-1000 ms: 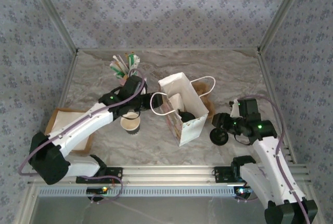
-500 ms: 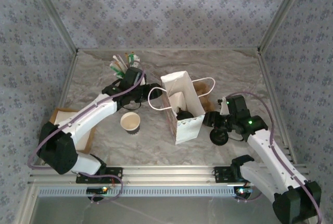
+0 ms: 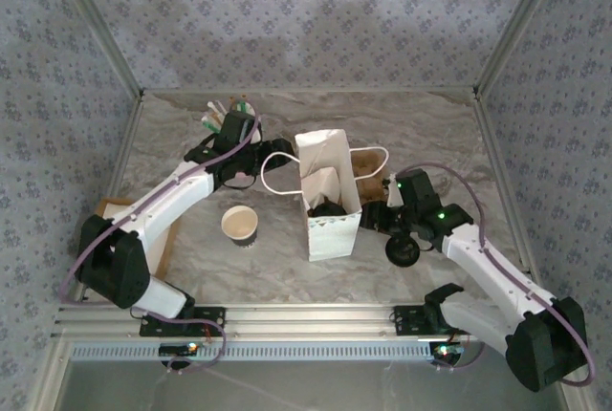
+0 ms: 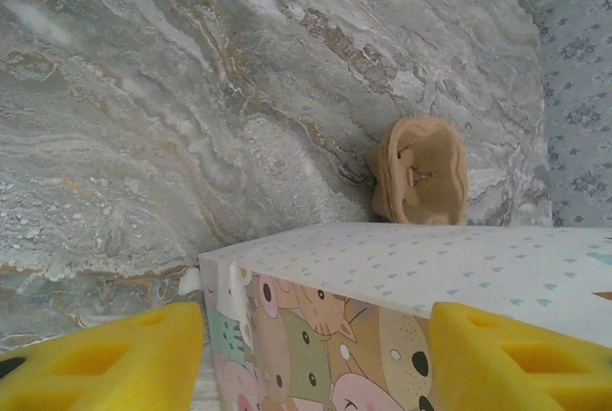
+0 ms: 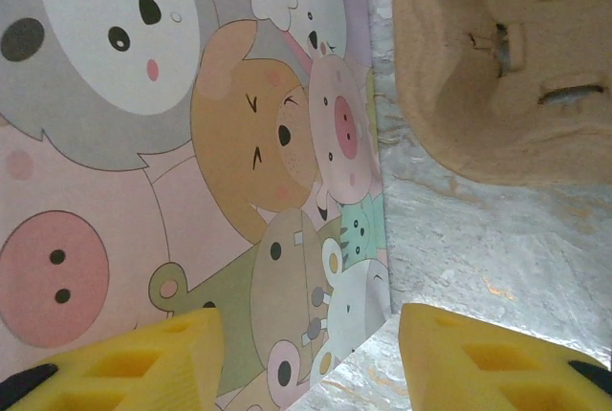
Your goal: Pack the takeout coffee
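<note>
The right arm is drawing in toward the paper bag [image 3: 333, 229]; the left end effector [image 4: 314, 354] and right end effector [image 5: 306, 358] are flanking it, spread wide, gripping nothing; the coffee cup [image 3: 239, 225] is standing left of the bag, not yet packed.

We see a grey-brown marbled table [image 3: 430, 134], evenly lit. Blue-grey floral-patterned walls [image 3: 306, 19] enclose it at the back, left and right. Aluminium posts [image 3: 100, 33] rise from its far corners. A ribbed aluminium rail [image 3: 306, 320] runs along its near edge.

Bag [image 3: 333, 235], carrier [image 4: 418, 170], open cup [image 3: 239, 225]: one each
</note>
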`<control>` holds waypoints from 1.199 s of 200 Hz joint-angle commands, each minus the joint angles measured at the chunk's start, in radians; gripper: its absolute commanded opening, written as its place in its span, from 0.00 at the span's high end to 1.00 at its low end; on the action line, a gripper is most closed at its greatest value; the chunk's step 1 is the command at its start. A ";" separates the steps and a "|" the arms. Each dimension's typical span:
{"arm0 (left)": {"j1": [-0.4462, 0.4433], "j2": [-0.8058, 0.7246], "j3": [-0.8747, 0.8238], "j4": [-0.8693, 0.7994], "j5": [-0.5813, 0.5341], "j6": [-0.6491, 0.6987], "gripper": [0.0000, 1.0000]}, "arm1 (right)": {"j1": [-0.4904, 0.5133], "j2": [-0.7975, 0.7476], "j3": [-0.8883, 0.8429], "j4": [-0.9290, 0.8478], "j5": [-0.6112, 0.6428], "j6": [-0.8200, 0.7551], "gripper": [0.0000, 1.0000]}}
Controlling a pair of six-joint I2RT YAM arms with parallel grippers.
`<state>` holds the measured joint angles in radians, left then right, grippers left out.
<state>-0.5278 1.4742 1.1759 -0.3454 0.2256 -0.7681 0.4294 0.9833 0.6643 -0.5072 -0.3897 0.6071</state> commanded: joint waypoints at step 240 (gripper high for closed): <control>0.036 -0.659 -0.115 -0.237 -0.314 0.087 0.07 | -0.086 -0.356 0.211 -0.163 0.319 -0.204 0.19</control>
<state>-0.4973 0.9291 1.0702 -0.5140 0.0158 -0.7082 0.3489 0.6983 0.8196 -0.6266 -0.1333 0.4667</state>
